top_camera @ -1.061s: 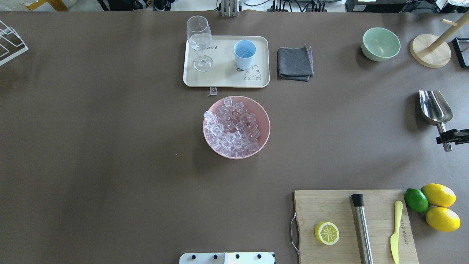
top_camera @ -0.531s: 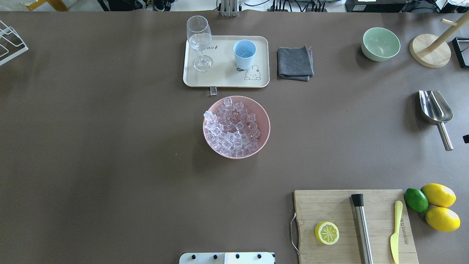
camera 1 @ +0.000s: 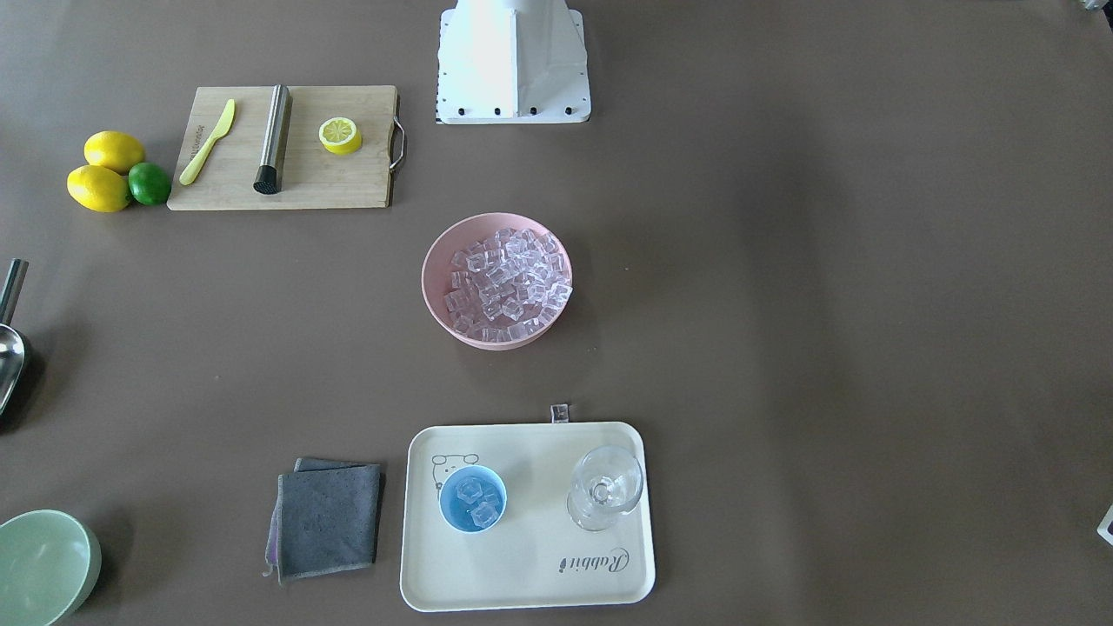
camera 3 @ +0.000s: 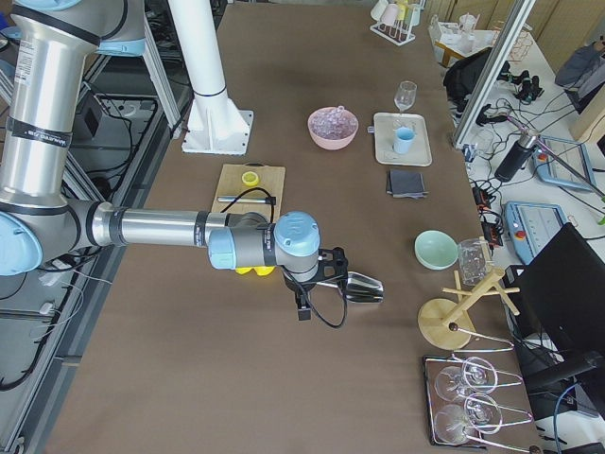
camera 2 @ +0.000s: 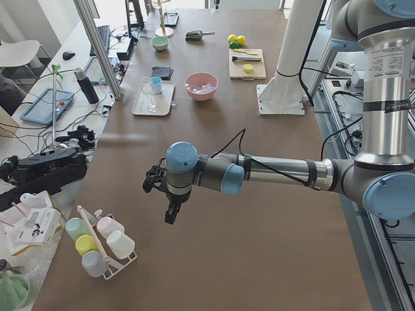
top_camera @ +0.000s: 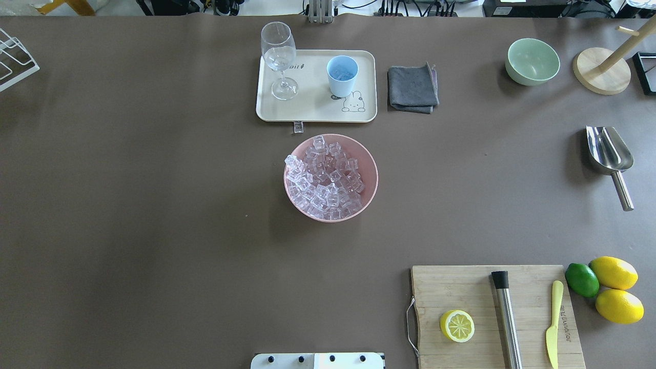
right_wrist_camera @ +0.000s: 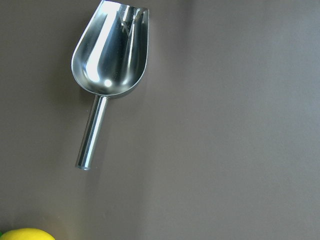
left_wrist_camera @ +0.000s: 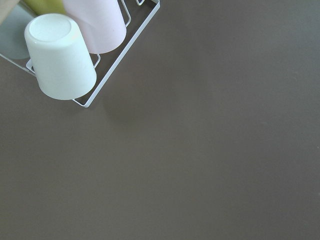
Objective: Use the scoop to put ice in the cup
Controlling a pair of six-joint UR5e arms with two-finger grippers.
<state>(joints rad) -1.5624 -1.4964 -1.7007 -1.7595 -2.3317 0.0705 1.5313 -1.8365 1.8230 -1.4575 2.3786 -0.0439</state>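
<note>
The steel scoop (top_camera: pixel 610 154) lies on the table at the far right, handle toward the robot; it lies in the upper left of the right wrist view (right_wrist_camera: pixel 110 55), with no fingers showing. The light-blue cup (top_camera: pixel 342 75) stands on the cream tray (top_camera: pixel 312 110) and holds a few ice cubes (camera 1: pixel 472 498). Many ice cubes (top_camera: pixel 325 177) fill the pink bowl (top_camera: pixel 375 179). One cube (top_camera: pixel 298 127) lies by the tray's edge. My right gripper (camera 3: pixel 326 270) hovers beside the scoop's handle; my left gripper (camera 2: pixel 159 184) hangs over bare table. I cannot tell whether either is open.
A wine glass (top_camera: pixel 279 59) stands on the tray, a grey cloth (top_camera: pixel 412 88) to its right. A green bowl (top_camera: pixel 533 61) and a wooden stand (top_camera: pixel 602 72) sit far right. A cutting board (top_camera: pixel 492 318) carries a rod, knife and lemon half. A cup rack (left_wrist_camera: pixel 75 55) is near the left gripper.
My right gripper, at the scoop's handle a second ago, has drawn back out of the overhead view to the right. The scoop stays lying on the table.
</note>
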